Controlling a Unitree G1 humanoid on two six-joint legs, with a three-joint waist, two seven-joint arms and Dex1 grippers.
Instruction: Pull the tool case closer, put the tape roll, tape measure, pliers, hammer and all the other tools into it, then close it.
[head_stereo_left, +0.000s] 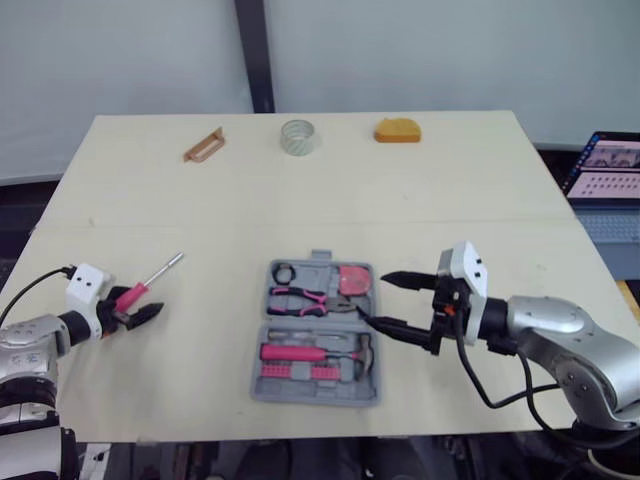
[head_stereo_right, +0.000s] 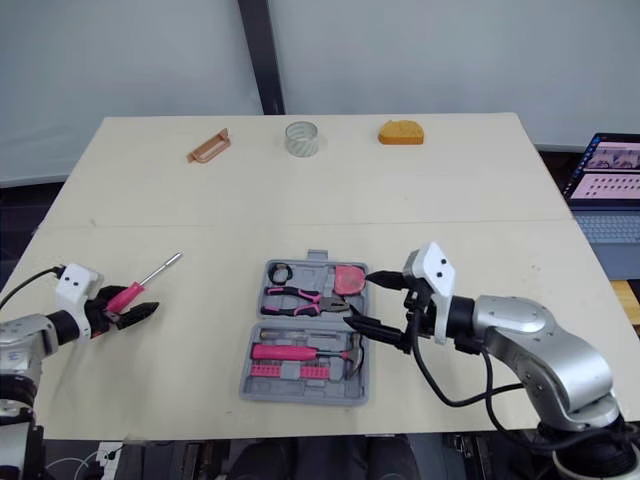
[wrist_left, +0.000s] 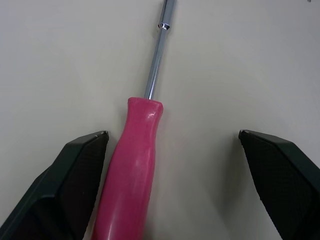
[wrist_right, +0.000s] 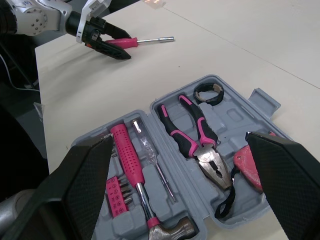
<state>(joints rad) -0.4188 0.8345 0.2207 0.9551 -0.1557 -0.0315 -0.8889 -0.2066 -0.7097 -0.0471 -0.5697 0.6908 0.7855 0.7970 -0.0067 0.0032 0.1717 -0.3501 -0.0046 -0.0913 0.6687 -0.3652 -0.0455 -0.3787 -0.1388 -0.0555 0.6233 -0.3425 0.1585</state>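
Item: screwdriver (wrist_left: 132, 170), pink handle, flat on the table (head_stereo_left: 200, 200), lying between my left jaws, which stand apart. Long axis runs straight out from them, shaft leading. Tool case (head_stereo_left: 318, 396): open, mid-table, nearer my right jaws, also apart.

Left tool (wrist_left: 172, 135), right tool (head_stereo_left: 373, 298), both splayed

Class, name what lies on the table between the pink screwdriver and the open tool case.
Nothing: in the left eye view, only bare table separates the screwdriver from the tool case.
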